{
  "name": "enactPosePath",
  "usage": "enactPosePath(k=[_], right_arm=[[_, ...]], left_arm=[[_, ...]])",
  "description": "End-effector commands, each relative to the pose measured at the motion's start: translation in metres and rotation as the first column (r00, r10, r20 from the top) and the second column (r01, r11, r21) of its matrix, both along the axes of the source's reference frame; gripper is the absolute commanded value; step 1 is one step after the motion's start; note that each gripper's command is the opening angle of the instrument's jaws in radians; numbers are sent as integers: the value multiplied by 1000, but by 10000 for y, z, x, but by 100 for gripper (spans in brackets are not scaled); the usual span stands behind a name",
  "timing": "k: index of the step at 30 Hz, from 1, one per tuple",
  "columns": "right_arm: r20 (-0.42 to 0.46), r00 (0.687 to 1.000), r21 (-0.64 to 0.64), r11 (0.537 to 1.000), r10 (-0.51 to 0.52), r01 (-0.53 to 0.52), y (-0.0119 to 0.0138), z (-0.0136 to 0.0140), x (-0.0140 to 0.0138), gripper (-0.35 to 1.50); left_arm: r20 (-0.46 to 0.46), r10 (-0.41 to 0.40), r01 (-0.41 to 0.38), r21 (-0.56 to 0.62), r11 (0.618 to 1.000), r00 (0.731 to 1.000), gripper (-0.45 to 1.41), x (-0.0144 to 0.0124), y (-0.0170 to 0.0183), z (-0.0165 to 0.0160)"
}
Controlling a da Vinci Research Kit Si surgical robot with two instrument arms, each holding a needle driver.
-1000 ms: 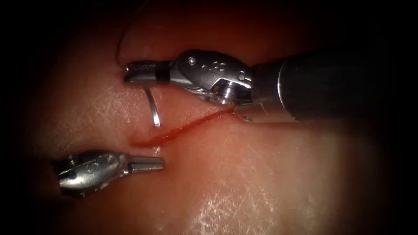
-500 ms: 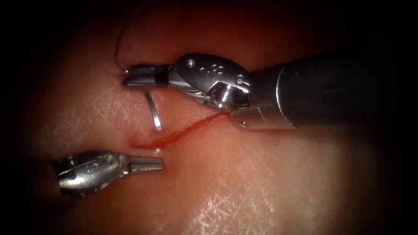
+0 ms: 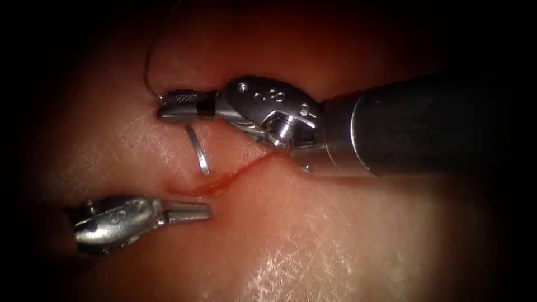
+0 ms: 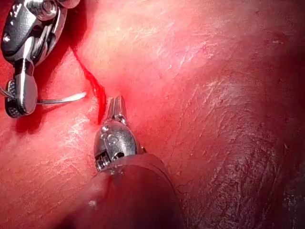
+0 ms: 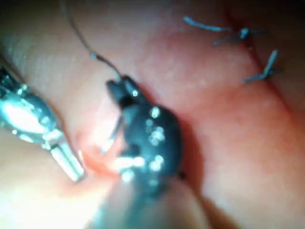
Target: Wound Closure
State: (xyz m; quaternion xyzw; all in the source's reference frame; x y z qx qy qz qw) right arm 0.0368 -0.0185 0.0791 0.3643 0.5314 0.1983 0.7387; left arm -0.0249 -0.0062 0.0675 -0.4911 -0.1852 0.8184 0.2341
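A: Since the earlier frames the right tool (image 3: 168, 106) had slid a touch down and leftward, and the needle (image 3: 197, 150) came with it, its tip now closer to the cut (image 3: 224, 178).

B: And the jaws?

A: Clamped on the needle near its blunt end, upper left of centre in the endoscope view. The curve hung down from them toward the cut, free of the tissue (image 3: 335, 235) as far as I could see. The red line of fluid looked shorter than before.

B: The thread (image 3: 150, 61)?

A: A dark strand rose from the jaw tips toward the upper left, then was lost in shadow. Where it ended, I couldn't say.

B: The left tool (image 3: 198, 211)?

A: Parked at lower left, unmoved, jaws closed together on nothing, tip just below the cut's left end. Its shaft was cut off by the dark edge.

B: Anything from the wrist views?

A: The right wrist view showed cut thread ends (image 5: 243, 34) on stitches further along, blurred.
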Motion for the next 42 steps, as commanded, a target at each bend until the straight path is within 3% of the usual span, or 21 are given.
enactPosePath(k=[1,22,31,42], right_arm=[[5,1000,12,1000,-1,1,-4,4,6,-35],[16,999,115,993,-39,36,-12,2,3,-35],[55,997,254,967,-46,31,-16,0,4,-35],[75,995,337,941,-63,34,-23,-4,5,-35]], left_arm=[[2,1,-1,2,1000,1000,-5,-5,-4,7],[2,2,-2,2,1000,1000,-5,-4,-4,7],[2,2,-2,2,1000,1000,-6,-4,-4,8],[0,4,-4,3,1000,1000,-6,-4,-3,8]])
